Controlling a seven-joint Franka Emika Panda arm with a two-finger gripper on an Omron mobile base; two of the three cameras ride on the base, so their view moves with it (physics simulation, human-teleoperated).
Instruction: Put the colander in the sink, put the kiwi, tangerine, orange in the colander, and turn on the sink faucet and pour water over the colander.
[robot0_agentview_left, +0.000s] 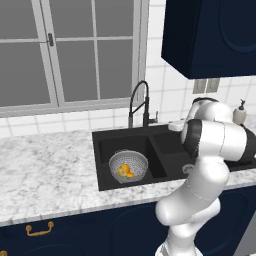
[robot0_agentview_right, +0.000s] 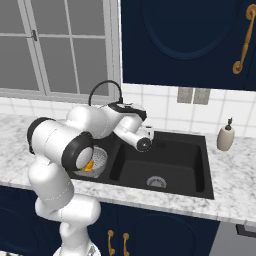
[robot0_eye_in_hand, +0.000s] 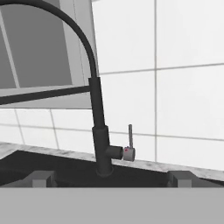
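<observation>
The colander (robot0_agentview_left: 128, 166) sat in the left basin of the sink (robot0_agentview_left: 165, 137) with orange fruit inside it. No water ran. The gripper (robot0_eye_in_hand: 111, 177) faced the faucet (robot0_eye_in_hand: 99, 127) with its jaws wide apart and nothing between them, and the small upright lever (robot0_eye_in_hand: 130, 138) stood just right of the faucet's body. The risk lay in the approach: coming in slightly off, a fingertip could strike the faucet's column rather than the thin lever, or slide past it. The spout's aim over the colander could not be judged.
</observation>
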